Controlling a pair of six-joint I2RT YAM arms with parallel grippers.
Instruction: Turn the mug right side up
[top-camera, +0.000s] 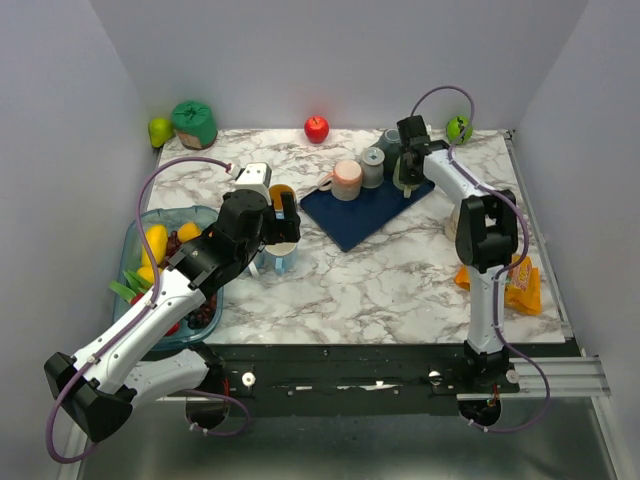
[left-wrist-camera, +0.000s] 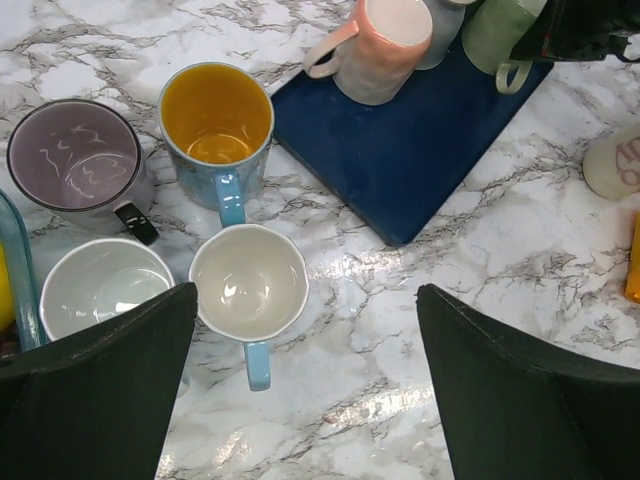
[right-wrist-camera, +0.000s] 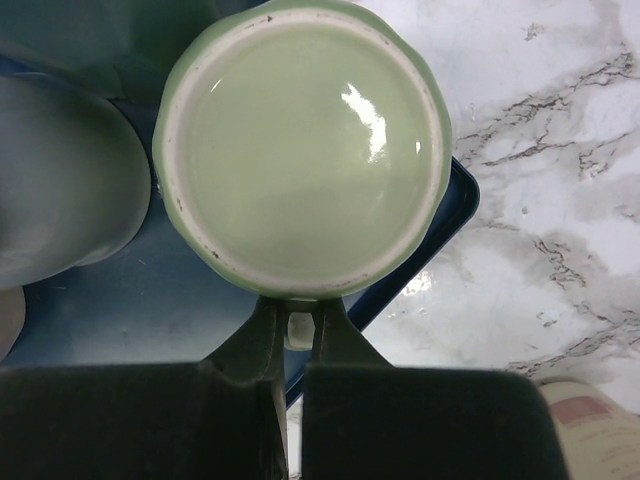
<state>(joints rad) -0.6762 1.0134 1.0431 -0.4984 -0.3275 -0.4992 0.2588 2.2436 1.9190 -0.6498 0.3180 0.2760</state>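
A pale green mug (right-wrist-camera: 300, 150) stands upside down on the corner of the blue tray (right-wrist-camera: 110, 320), its flat bottom facing my right wrist camera. My right gripper (right-wrist-camera: 298, 325) is shut on the mug's handle, which shows as a sliver between the fingers. From the left wrist view the same mug (left-wrist-camera: 497, 35) stands at the tray's far corner under the right gripper (left-wrist-camera: 590, 30). My left gripper (left-wrist-camera: 308, 330) hangs open over bare marble beside several upright mugs, holding nothing.
A pink mug (left-wrist-camera: 385, 45) and a grey one (right-wrist-camera: 60, 180) stand upside down on the tray (left-wrist-camera: 400, 160). Upright mugs: yellow-lined (left-wrist-camera: 217, 120), white-lined (left-wrist-camera: 250, 280), purple (left-wrist-camera: 75, 155), white (left-wrist-camera: 105, 285). A fruit basket (top-camera: 135, 240) sits left, an orange packet (top-camera: 522, 285) right, an apple (top-camera: 316, 128) behind.
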